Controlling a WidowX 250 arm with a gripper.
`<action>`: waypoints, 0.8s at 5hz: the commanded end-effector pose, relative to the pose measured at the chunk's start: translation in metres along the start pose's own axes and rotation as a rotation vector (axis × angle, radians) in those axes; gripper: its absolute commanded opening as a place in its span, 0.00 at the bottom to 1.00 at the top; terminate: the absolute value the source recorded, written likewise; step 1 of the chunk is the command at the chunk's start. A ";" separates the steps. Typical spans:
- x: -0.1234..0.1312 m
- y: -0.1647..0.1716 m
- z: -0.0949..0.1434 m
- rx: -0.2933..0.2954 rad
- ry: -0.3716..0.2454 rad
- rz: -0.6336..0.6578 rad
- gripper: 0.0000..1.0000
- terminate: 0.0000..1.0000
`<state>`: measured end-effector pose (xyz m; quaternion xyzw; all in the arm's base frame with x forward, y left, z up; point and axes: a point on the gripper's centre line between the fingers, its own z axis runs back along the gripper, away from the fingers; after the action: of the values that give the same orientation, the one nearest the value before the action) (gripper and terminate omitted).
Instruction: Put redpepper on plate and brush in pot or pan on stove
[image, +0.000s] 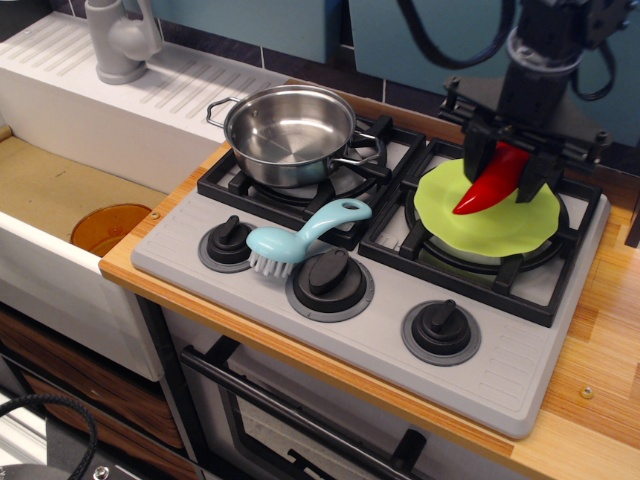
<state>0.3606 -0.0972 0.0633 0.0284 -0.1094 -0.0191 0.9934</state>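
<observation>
One view only, looking down on the stove (330, 330) from the front-right. My gripper (503, 165) sits upper right of the frame, clenched on the redpepper (492, 183) at its stem end, so the pointed tip hangs down and left over the plate (530, 225). Whether the tip touches the plate I cannot tell; it looks just above or barely on it. Gripping high on the pepper leaves the long body free to lie down on the plate when I let go — my judgement, not observed.

Plate rests on the right burner grate, lime-green, nothing else on it. Brush (300, 237) lies at frame centre, bristles down near the left and middle knobs, handle reaching up-right onto the left grate's edge — well apart from me, untouched. Pot (290, 133) stands on the left grate, upper centre, empty, handy for the brush step.

First half of the task looks close to done: pepper over the plate but not yet let go.

Writing, brands, labels: none readable anywhere.
</observation>
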 end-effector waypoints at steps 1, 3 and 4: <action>-0.001 -0.010 0.009 -0.008 -0.056 0.011 1.00 0.00; -0.005 -0.011 0.037 0.002 -0.013 0.014 1.00 0.00; -0.003 -0.001 0.057 -0.002 0.019 -0.006 1.00 0.00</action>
<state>0.3356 -0.1000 0.0928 0.0376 -0.0611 -0.0263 0.9971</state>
